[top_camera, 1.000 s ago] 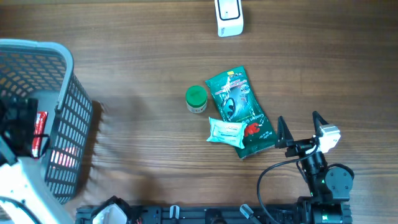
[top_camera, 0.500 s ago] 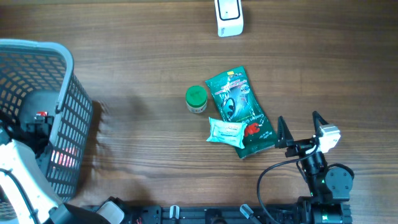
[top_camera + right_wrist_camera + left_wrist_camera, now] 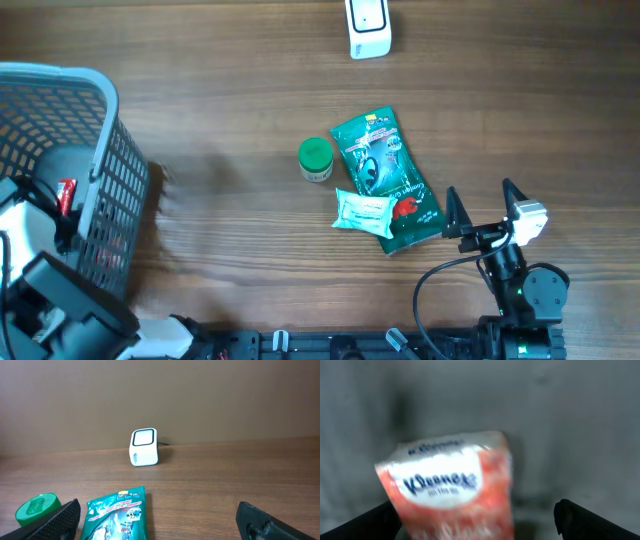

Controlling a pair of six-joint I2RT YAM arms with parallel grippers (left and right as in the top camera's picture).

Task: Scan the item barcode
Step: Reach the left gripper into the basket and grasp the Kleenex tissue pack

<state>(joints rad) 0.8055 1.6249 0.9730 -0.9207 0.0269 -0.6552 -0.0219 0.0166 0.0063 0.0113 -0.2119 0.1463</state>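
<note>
Glossy Kleenex pack [image 3: 451, 491] in grey lattice basket [image 3: 125, 200]; boxy white scanner [image 3: 368, 28].

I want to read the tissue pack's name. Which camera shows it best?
Left wrist view: the tissue pack sits low in the picture, its Kleenex logo readable though blurry. Overhead, the basket mostly hides it. The right wrist view misses it.

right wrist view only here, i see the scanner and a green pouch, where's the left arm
Observer: Far left, down in the grey basket.
Operator: anything in there
Observer: A Kleenex pack lies between the open left fingers.
Operator: anything else by the pouch
Observer: A small white packet lies across the lower end of the green pouch.
</note>
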